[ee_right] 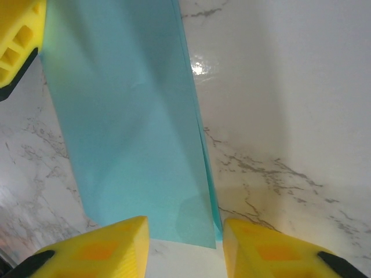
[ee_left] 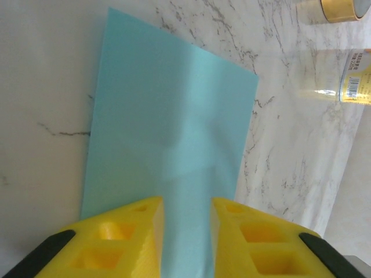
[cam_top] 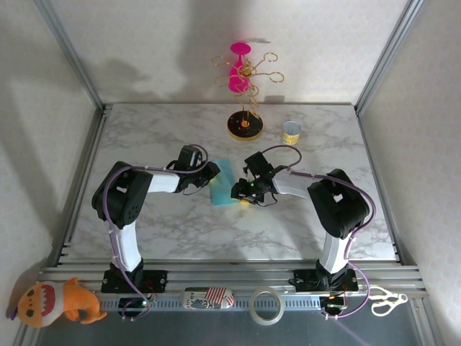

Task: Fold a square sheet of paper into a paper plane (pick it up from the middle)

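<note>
- Left jaws: a narrow gap. The yellow fingers point(ee_left: 130, 231) sit either side of a strip of the sheet point(ee_left: 168, 116), which runs flat through the gap. I can't tell whether the tips press on the paper.
- Right jaws: also part-way apart. Their fingers point(ee_right: 110, 249) straddle one short end of the sheet, and its edge stops in the gap between them. I see no pinch here either.
- In the right wrist view, a yellow finger of the left jaws sits at the sheet's left long edge.
- Sheet: a teal oblong lying on the bench point(cam_top: 180, 223). One long edge shows two layers, so it looks folded in half.
- From above, the sheet lies on my side of the stand point(cam_top: 245, 126), slightly to its left and well apart from it.
- The left jaws come in from the stand's near-left and the right jaws from almost straight in front of it, to opposite sides of the sheet.
- A small gold can point(cam_top: 291, 132) stands just right of the stand.
</note>
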Tool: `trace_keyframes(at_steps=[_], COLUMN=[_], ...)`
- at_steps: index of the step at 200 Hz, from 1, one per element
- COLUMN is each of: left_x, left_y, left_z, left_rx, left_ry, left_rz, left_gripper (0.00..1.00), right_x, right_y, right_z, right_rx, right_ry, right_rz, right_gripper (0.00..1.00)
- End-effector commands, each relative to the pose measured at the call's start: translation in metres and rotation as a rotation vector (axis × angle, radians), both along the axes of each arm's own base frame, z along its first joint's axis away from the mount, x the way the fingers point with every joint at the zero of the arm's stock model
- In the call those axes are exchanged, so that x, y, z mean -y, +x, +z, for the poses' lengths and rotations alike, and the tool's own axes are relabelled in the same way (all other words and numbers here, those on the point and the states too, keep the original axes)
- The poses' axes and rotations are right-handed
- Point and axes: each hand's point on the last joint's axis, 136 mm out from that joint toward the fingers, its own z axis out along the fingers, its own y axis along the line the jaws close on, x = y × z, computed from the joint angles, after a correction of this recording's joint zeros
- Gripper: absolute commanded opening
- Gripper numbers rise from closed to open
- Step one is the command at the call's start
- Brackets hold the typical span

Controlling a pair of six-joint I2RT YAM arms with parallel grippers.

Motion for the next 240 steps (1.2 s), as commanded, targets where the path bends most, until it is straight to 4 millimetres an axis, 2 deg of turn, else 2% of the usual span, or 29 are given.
trace_keyframes(at_steps=[1, 46, 88, 123, 156, 204, 225, 240], left_x=[-0.02, -0.021, -0.02, -0.019, -0.018, -0.016, -0.012, 0.001], left_y=[-0.029, -0.03, -0.029, -0.029, -0.029, -0.026, -0.021, -0.01], left_z=[-0.049, -0.05, -0.049, -0.048, -0.046, -0.042, -0.029, 0.001], left_rx=[-0.159, -0.16, -0.159, -0.156, -0.154, -0.145, -0.111, -0.027], left_ry=[0.074, 0.076, 0.074, 0.071, 0.068, 0.061, 0.04, -0.004], left_rz=[0.025, 0.024, 0.02, 0.013, 0.009, 0.006, -0.01, -0.064], left_gripper=[0.28, 0.28, 0.28, 0.28, 0.28, 0.28, 0.28, 0.33], right_x=[-0.009, -0.01, -0.008, -0.004, -0.002, -0.001, 0.001, 0.004], right_y=[-0.003, 0.005, 0.008, 0.013, 0.014, 0.011, 0.01, 0.008], right_z=[0.002, 0.018, 0.017, 0.014, 0.014, 0.011, 0.012, 0.011], right_rx=[-0.006, 0.04, 0.027, 0.014, 0.011, -0.013, -0.013, -0.014], right_ry=[0.02, 0.042, 0.071, 0.072, 0.055, 0.049, 0.044, 0.032], right_rz=[0.039, 0.012, -0.033, -0.077, -0.085, -0.089, -0.094, -0.1], right_gripper=[0.38, 0.32, 0.29, 0.23, 0.22, 0.12, 0.05, 0.0])
